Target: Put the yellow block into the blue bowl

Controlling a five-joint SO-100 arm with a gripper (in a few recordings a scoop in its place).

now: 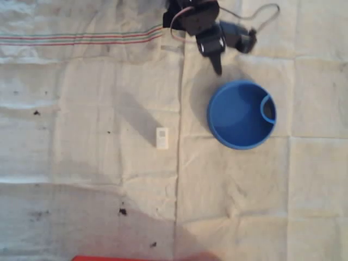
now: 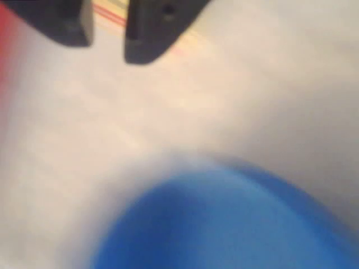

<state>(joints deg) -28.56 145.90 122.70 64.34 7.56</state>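
Reading the overhead view from left to right: a white cloth (image 1: 81, 109) with faint red and green stripes near its top left edge covers the table. The yellow block (image 1: 162, 137) stands upright on this cloth near the middle of the picture, below and to the left of the arm, looking almost white from above. To its right, well apart from it, stands the blue bowl (image 1: 241, 115), upright and empty, with a small curved loop at the right side of its rim. The gripper (image 1: 216, 64) sits above the bowl's upper left rim, near the top edge, its dark finger pointing down toward the bowl.

In the wrist view, which is heavily blurred, the two dark fingers (image 2: 152, 31) show at the top with a narrow gap of bare cloth between them; the jaws are slightly parted and hold nothing. The bowl (image 2: 224, 224) fills the lower part.

Judgement: the task is at its first step, the reach for the block; no pick has been made. The next move calls for swinging the arm left and down the picture, away from the bowl, opening the jaws wider than the block's short side, and descending over it.
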